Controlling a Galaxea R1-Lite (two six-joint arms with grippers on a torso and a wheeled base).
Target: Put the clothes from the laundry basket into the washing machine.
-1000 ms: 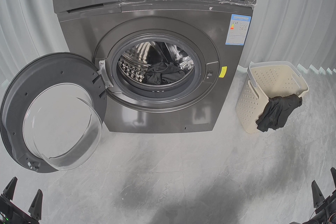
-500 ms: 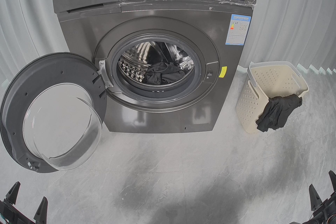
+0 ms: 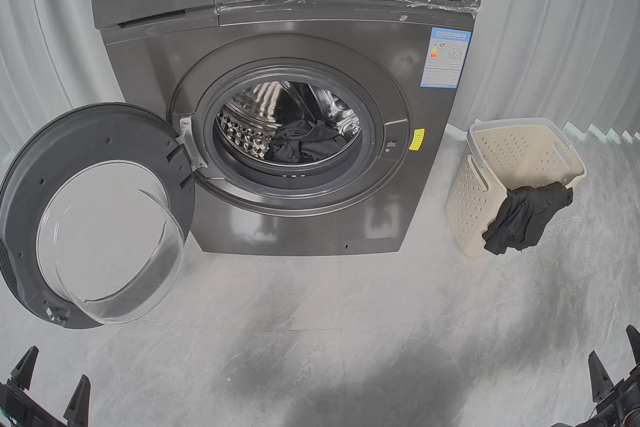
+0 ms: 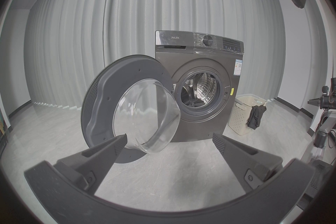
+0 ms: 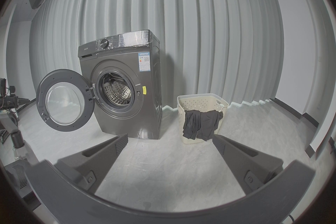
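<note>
A black garment [image 3: 527, 215] hangs over the front rim of the cream perforated laundry basket [image 3: 467, 208], one part inside and the rest trailing down the outer wall. The basket stands on the grey marbled floor [image 3: 333, 328], just to the right of the grey front-loading washing machine [image 3: 160, 68]. A second black garment [image 3: 303, 141] lies crumpled in the steel drum [image 3: 250, 128]. The round door [image 3: 87, 135] is swung fully open to the machine's left. A pale pleated curtain [image 3: 567, 15] hangs behind the machine.

Compared with half a second earlier, the whole scene has shifted slightly leftward, which is a camera move. Both garments lie as before. Against one second ago, both grippers sit lower in the head view.

The left gripper [image 3: 53, 375] and right gripper [image 3: 613, 358] are held low, well back from the machine and basket. Each points forward with fingers spread wide and nothing between them, as the wrist views show [image 4: 169, 140] [image 5: 169, 139].
</note>
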